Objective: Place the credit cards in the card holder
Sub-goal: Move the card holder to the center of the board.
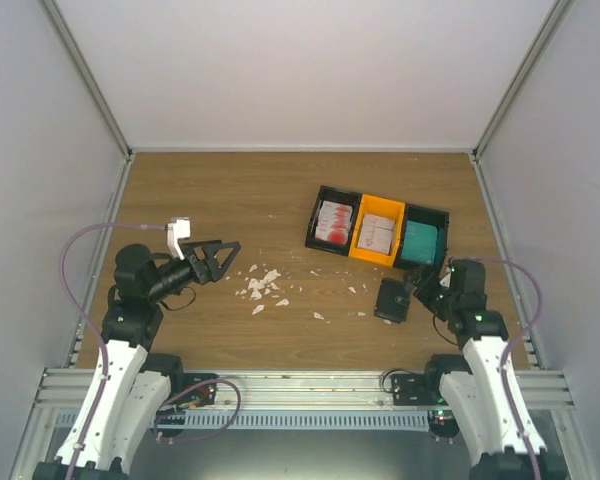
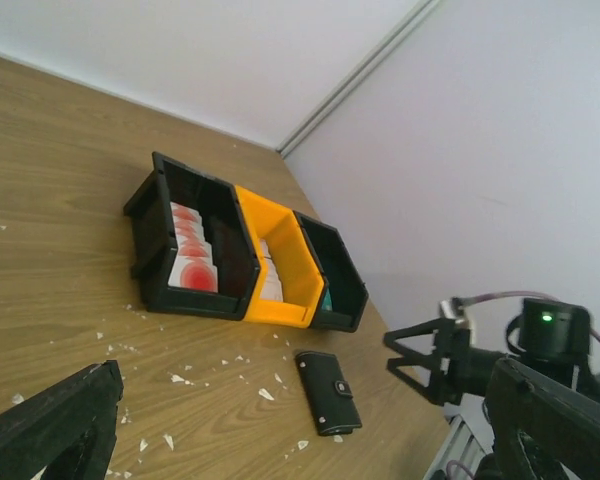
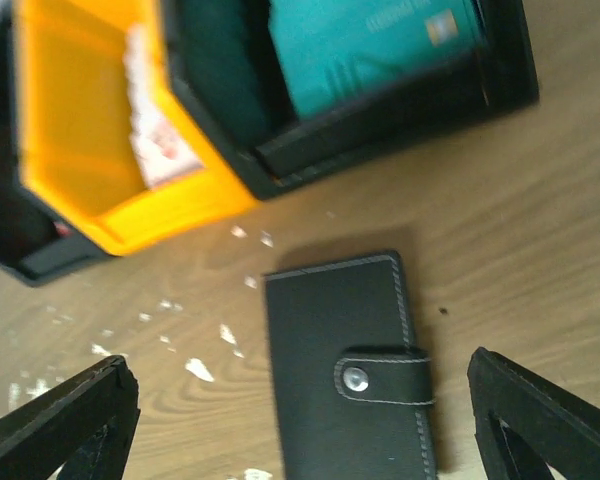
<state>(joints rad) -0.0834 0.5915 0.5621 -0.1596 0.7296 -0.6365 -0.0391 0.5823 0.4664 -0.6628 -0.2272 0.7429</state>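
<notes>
The card holder is a black snap-closed wallet lying flat on the wooden table, just in front of a row of three bins. The credit cards stand inside those bins: red-and-white ones in the left black bin, whitish ones in the yellow bin, a teal one in the right black bin. My right gripper hovers open right over the card holder, a finger on either side and nothing held. My left gripper is open and empty, far to the left above the table.
Small white crumbs are scattered over the table between the left gripper and the card holder. The three joined bins sit at the back right. White enclosure walls surround the table, and the right one is close to the bins.
</notes>
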